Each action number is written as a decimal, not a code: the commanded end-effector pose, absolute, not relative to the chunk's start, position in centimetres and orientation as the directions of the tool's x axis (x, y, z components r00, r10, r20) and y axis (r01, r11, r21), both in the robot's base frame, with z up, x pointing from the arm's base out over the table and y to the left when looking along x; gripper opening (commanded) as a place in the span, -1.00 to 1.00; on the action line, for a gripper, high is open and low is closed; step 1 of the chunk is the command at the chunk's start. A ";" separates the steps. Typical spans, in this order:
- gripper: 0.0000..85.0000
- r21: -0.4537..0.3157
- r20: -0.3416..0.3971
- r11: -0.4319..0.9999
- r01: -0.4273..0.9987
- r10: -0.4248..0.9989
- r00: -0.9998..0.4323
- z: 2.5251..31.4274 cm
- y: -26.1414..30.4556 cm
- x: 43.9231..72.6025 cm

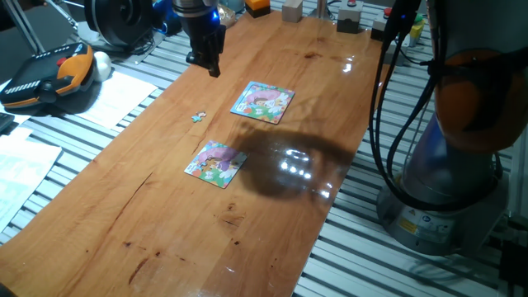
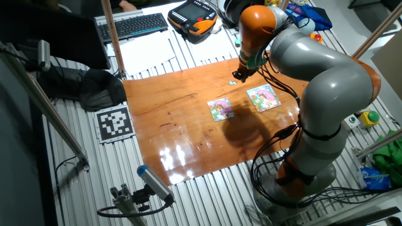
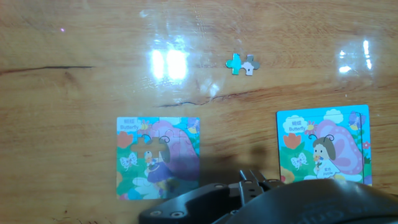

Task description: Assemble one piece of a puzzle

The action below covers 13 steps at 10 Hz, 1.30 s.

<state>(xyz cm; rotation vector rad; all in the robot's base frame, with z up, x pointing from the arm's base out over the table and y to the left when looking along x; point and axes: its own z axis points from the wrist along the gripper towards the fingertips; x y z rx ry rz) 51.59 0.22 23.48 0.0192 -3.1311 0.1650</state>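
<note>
Nothing of the assembly is done as far as you can see: the piece (image 3: 242,64) lies loose on the bare wooden table (image 1: 165,223), well apart from both square jigsaws, with no finger touching it. In the hand view the puzzle (image 3: 158,158) shows a dark, piece-shaped gap in its upper left part, which you may take as the seat waiting to be filled; the other puzzle (image 3: 323,145), with the light-blue border, lies to its right and appears complete. In one fixed view the gripper (image 1: 206,59) hangs above the table near its far edge, clear of the wood and beyond the piece (image 1: 197,116), which rests between it and the puzzle (image 1: 216,163). Its fingers carry nothing and are pressed together. What is left, by this reading, is the whole task: descend on the piece, pinch it, carry it to the gap, align and press it in.
</note>
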 end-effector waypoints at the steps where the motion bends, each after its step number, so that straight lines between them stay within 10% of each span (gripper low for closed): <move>1: -1.00 -0.107 0.006 0.994 -0.010 -0.009 -1.000 23.5 0.2 51.6; 13: -1.00 -0.119 -0.028 0.991 0.059 0.057 -0.998 22.7 -0.8 52.5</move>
